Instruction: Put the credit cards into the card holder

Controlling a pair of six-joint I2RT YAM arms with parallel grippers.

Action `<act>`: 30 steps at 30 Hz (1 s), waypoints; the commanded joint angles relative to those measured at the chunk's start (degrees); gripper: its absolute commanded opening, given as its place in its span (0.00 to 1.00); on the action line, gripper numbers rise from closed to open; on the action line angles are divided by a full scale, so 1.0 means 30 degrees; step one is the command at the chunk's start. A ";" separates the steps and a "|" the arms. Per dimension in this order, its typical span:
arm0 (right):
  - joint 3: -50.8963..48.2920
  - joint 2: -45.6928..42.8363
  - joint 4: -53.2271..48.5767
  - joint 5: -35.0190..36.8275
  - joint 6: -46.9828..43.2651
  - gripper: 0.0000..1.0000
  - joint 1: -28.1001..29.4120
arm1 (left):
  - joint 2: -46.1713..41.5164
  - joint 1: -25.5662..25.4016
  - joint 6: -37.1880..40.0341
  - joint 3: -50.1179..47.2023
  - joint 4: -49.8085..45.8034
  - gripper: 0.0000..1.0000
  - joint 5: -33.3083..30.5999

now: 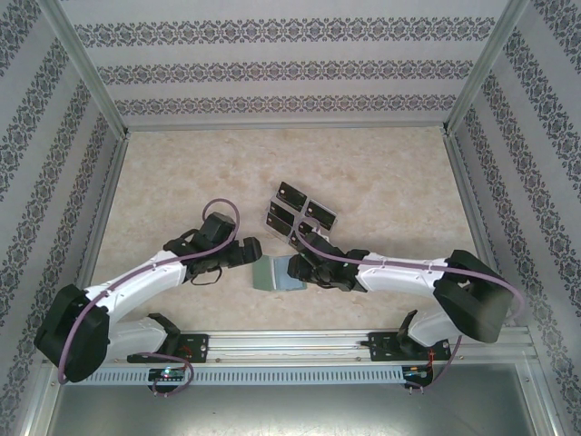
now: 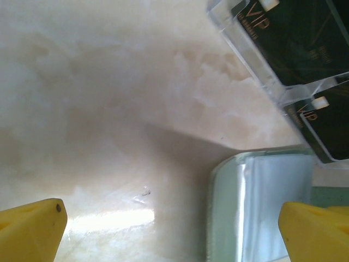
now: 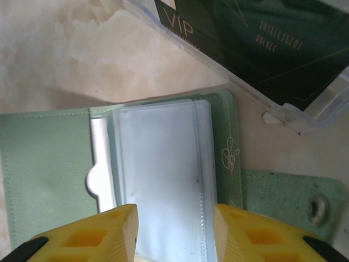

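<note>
The card holder (image 1: 273, 273) lies open and flat on the counter (image 1: 182, 182), between the two arms and near their grippers, with its green cover down and its clear sleeves (image 3: 163, 174) facing up. No dark card shows through the sleeves, so I judge the task is at its beginning: the holder is being prepared and no card is in yet. The left fingers (image 1: 247, 250) are spread wide and released, just beside the left edge of the holder, with nothing between them but bare counter and a corner of the sleeve. The right fingers (image 1: 304, 265) hover over the sleeves, half parted, and I see them grasping nothing, though their tips are cut off by the picture edge. The credit cards (image 3: 262, 43) are all in the clear tray (image 3: 327, 112), which stands just behind the holder. From above about six black cards show there, seemingly one in each compartment, the nearest partly hidden by the right arm; the wrist views show gold "VIP" print on them. The next move, I think, calls for taking one card out of the tray, and this is delicate because the card is thin and lies flat inside low walls. Then the card must go into the narrow mouth of one sleeve, by the round notch (image 3: 95, 183), while the other arm keeps the holder from sliding
</note>
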 commanded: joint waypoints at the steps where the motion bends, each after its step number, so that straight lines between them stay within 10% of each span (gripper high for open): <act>1: 0.0443 0.0531 0.0111 0.0023 -0.0379 0.42 0.0019 | 0.0477 0.0185 0.1052 0.0304 -0.0941 1.00 -0.0041; 30: 0.1318 0.0977 0.0044 -0.0598 -0.0622 0.40 0.0553 | 0.3915 0.0169 0.1251 -0.0241 -0.1094 1.00 0.0303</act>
